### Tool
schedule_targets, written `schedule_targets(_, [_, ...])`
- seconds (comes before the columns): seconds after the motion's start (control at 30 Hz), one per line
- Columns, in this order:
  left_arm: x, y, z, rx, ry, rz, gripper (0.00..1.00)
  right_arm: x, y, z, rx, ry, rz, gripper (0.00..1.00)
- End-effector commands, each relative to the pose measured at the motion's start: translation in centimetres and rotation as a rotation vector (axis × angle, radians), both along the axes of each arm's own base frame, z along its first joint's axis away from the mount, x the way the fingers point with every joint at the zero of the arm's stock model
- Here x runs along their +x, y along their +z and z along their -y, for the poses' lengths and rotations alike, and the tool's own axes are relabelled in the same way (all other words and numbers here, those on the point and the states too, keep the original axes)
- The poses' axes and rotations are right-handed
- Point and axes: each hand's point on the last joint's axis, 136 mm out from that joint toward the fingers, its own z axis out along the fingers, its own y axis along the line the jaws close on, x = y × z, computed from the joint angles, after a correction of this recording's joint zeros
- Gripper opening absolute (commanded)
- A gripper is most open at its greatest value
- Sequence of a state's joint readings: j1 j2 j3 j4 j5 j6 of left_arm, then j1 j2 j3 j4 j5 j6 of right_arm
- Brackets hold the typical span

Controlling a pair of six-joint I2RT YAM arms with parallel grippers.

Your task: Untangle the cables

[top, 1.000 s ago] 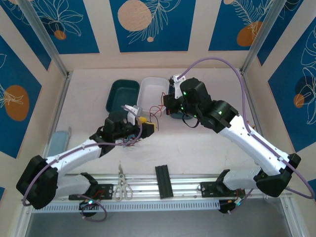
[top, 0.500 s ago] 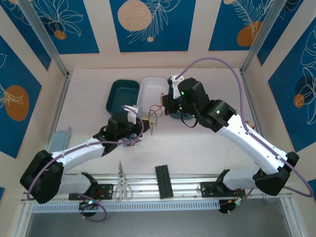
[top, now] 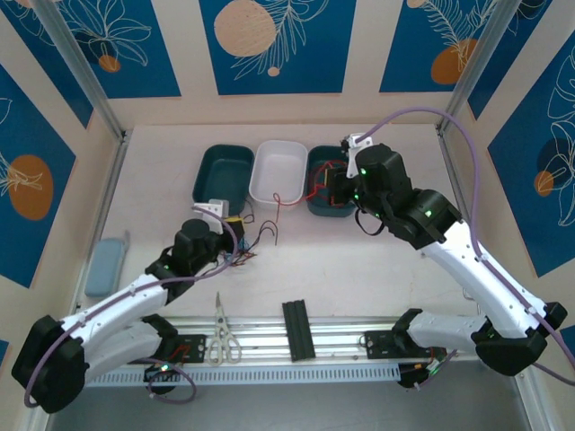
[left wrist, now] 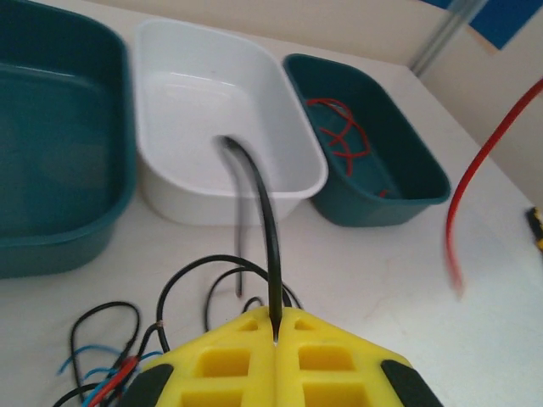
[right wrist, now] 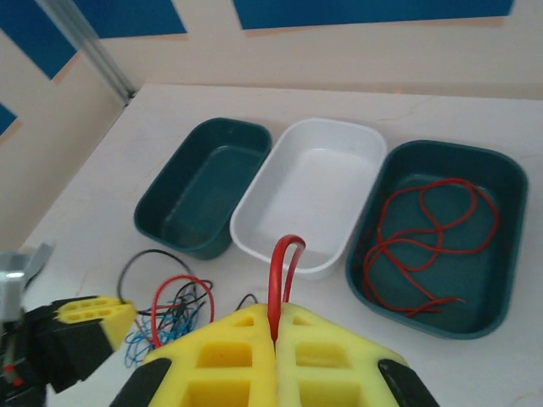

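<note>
At lower left of the left wrist view, tangle: the cables [left wrist: 106, 373], red, black and blue, lie heaped on the table [left wrist: 407, 280].
Left gripper [left wrist: 276, 320]: pinched shut on a black cable [left wrist: 259, 199] that runs up-frame toward the white tray [left wrist: 170, 199].
Right gripper [right wrist: 276, 326]: closed on a red cable [right wrist: 284, 263], looped upward.
Key relation: the heap sits just beside the left gripper, so the left arm is nearer.
Surface and room: smooth pale table. The right-hand teal tray [right wrist: 496, 292] holds red strands.
</note>
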State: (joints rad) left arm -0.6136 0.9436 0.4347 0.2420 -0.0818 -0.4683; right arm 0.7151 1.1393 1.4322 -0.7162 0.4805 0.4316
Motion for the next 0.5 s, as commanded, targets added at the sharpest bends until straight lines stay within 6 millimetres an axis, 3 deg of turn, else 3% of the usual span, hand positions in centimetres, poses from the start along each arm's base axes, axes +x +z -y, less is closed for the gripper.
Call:
schedule_targets(0.0, [-0.1,-1.5,-2.7,0.079,0.092,-0.025,0.00,0.4,0.4,2.6,0.000,-0.093,0.005,0.00])
schedule_targets(0.2, [-0.9,-2.6,-3.8,0.106,0.109,-0.047,0.00,2.2,0.6,3.9,0.016,-0.116,0.011,0.00])
schedule_targets(0.47, [-2.0,-3.3,-2.5,0.107,0.005,-0.069,0.04,7.1,0.4,4.4,-0.029,-0.116,0.013,0.00])
